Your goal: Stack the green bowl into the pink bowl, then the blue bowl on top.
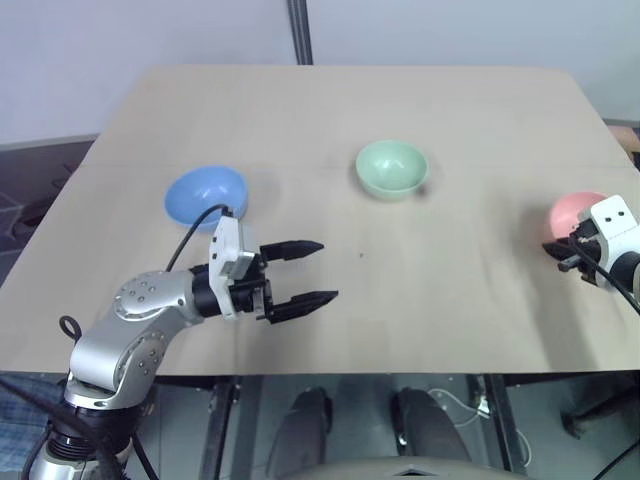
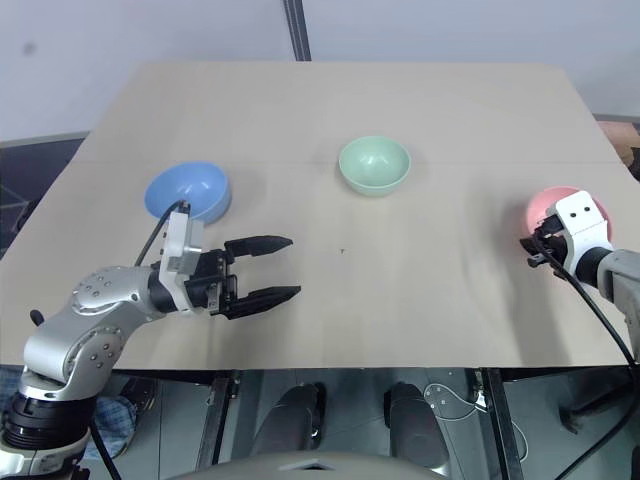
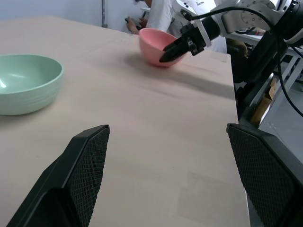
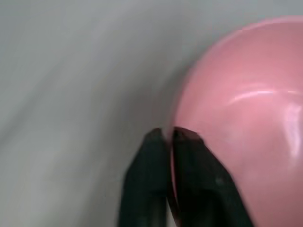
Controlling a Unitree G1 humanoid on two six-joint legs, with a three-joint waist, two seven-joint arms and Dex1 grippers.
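The pink bowl [image 1: 572, 210] sits at the table's right edge. My right gripper [image 4: 170, 135] is shut on its near-left rim, the thin wall pinched between the two fingers; the left wrist view shows the same grip on the pink bowl [image 3: 154, 45]. The green bowl [image 1: 391, 168] stands upright at centre back, with nothing in it. Further left, the blue bowl [image 1: 205, 194] is also upright. My left gripper [image 1: 329, 270] hovers open, just in front and to the right of the blue bowl, pointing right toward the table's middle and holding nothing.
The bowls rest on a light wooden table [image 1: 330, 110], whose front edge runs close under my left arm. A dark post [image 1: 298, 30] rises behind the far edge. A person in white [image 3: 161, 14] is beyond the table's right side, near metal frames.
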